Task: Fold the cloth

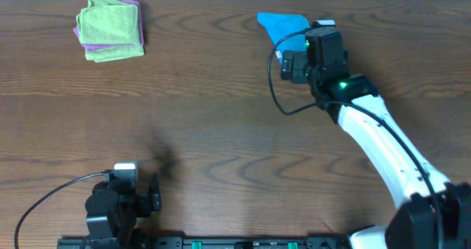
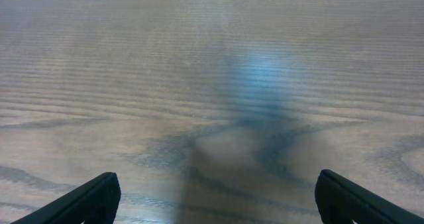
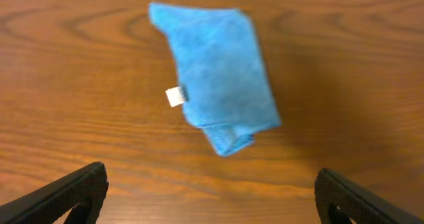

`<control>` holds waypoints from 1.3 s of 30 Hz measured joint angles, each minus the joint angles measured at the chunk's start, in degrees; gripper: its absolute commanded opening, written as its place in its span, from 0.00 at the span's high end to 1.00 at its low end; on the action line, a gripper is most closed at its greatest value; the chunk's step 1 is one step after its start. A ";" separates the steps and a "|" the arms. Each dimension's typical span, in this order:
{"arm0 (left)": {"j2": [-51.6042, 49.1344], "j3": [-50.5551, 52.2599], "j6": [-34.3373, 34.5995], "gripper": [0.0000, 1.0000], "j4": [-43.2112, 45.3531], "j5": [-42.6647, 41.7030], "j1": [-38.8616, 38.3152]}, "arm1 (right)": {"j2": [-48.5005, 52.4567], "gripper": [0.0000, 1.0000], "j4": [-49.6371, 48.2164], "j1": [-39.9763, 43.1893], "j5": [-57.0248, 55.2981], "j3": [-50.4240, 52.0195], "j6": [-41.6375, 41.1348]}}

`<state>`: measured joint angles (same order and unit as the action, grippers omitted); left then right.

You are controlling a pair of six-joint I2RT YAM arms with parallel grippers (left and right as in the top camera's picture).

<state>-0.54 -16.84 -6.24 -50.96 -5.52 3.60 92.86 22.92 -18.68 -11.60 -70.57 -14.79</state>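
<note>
Toward the far side of the brown wooden bench (image 1: 221, 102), the small sky-blue fabric cloth (image 3: 218, 85) lies partly doubled. Our right hand (image 3: 212, 191) hovers over it, spread and empty; our left hand (image 2: 212, 197), also spread, idles. We should pinch a corner cleanly.

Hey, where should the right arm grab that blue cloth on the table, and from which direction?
Probably the thick, doubled-over end of the cloth, nearest the right gripper. It lies flat on the table, so come straight down from above with jaws open astride that narrow end.
</note>
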 measured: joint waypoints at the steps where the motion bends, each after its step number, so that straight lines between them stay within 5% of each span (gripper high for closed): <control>1: 0.00 0.00 0.00 0.04 0.00 0.02 0.02 | 1.77 0.02 -1.40 0.00 0.74 0.00 0.37; 14: 0.00 0.00 0.00 0.04 0.00 0.00 0.00 | 30.49 0.08 7.28 0.39 2.97 -27.96 3.72; 27: 0.00 0.00 0.00 0.05 0.00 0.02 0.02 | 35.47 0.16 11.26 1.51 2.91 -30.29 4.13; 36: 0.00 0.00 0.00 0.05 0.00 0.02 0.00 | 38.45 0.32 11.80 1.51 2.84 -30.32 4.55; 39: 0.00 0.00 0.00 0.04 0.00 0.02 0.02 | 38.45 0.53 11.74 1.51 2.82 -30.32 4.72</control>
<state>-0.54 -16.84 -6.24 -50.96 -5.50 3.62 131.31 34.65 -17.17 -8.78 -100.88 -10.07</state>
